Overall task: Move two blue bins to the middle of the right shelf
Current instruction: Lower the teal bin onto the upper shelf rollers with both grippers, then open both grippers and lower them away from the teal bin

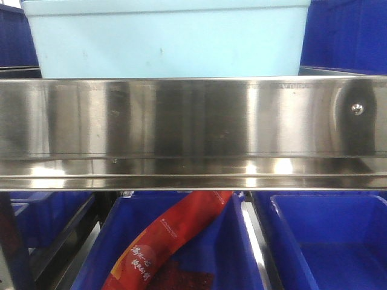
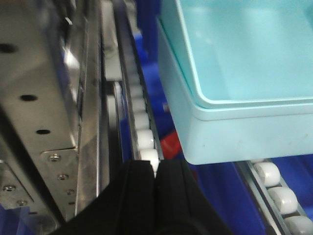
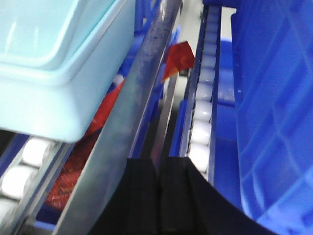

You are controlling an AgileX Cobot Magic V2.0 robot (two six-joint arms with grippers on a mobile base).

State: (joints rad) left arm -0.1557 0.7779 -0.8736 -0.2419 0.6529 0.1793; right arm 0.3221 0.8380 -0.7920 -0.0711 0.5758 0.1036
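A pale blue bin (image 1: 169, 36) stands on the shelf behind a steel front rail (image 1: 193, 130). In the left wrist view that bin (image 2: 234, 88) is empty and rests on white rollers (image 2: 146, 139). My left gripper (image 2: 155, 166) is shut with nothing in it, low and left of the bin's near corner. In the right wrist view the pale bin (image 3: 54, 63) lies at upper left and a dark blue bin (image 3: 274, 107) fills the right side. My right gripper (image 3: 160, 164) is shut and empty, between the steel rail (image 3: 132, 112) and a roller track (image 3: 203, 112).
Below the shelf, dark blue bins (image 1: 326, 241) sit side by side; one (image 1: 233, 254) holds a red snack packet (image 1: 163, 241). More dark blue bins (image 1: 344, 33) stand behind on the upper level. A perforated steel upright (image 2: 34, 107) is at the left.
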